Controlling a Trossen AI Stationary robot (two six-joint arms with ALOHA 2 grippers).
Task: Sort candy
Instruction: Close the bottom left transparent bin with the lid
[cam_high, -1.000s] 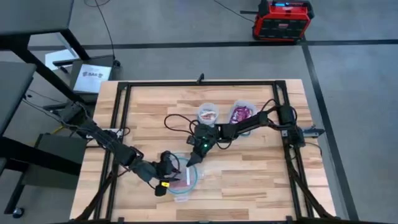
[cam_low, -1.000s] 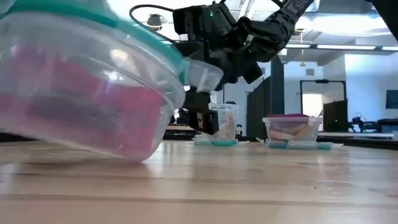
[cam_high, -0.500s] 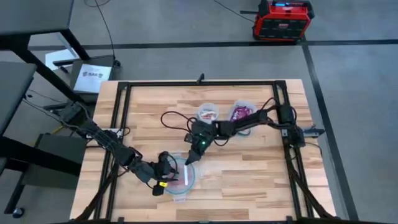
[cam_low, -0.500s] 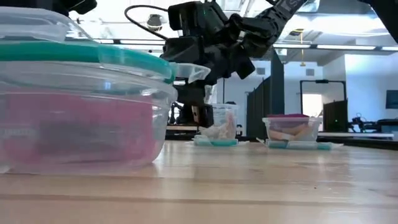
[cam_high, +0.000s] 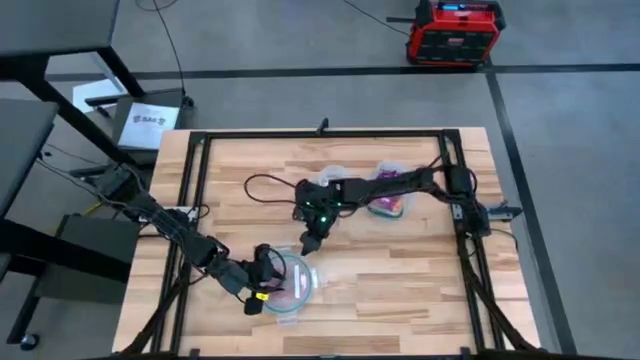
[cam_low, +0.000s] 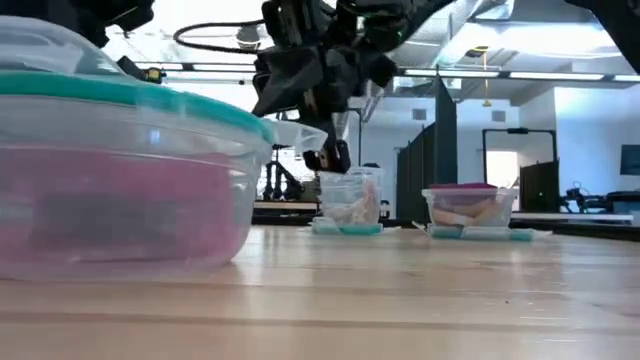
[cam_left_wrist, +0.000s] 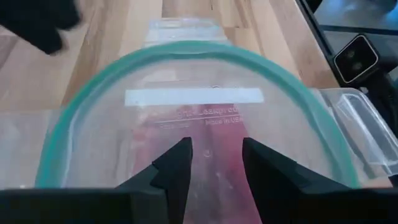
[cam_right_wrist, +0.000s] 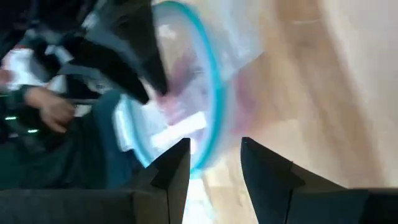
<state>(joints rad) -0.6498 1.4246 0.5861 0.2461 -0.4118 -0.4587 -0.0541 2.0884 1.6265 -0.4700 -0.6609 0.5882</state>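
Between the left gripper's (cam_left_wrist: 216, 149) own fingers (cam_left_wrist: 177, 165), held a little apart with nothing pinched: the lid of a clear round container (cam_left_wrist: 81, 106) with a teal rim, seen from just above. Inside it, straight ahead of those jaws, red and pink candy (cam_left_wrist: 221, 134) lying flat on the bottom; on the lid a thin white strip (cam_left_wrist: 194, 96) set crosswise to the jaws. From above, that left gripper (cam_high: 266, 278) pressed close against the container's rim (cam_high: 312, 285), low over the wooden table (cam_high: 400, 270); whether touching it, cannot tell

Beyond the far side of the container from the left jaws: the right gripper (cam_high: 308, 243), lifted clear of the table and tipped down toward the rim. Fingers (cam_right_wrist: 174, 168) spread, empty, the teal rim and the pink candy blurred ahead of them. In the level view, hanging above and behind the big container (cam_low: 215, 110), well off the wood

Farther still, behind the right jaws: a small round tub (cam_low: 350, 200) with pale sweets, and beside it a rectangular tub (cam_low: 470, 208) with purple packets on top, both standing on teal lids. From above, the rectangular tub (cam_high: 388, 205) half hidden under the right arm
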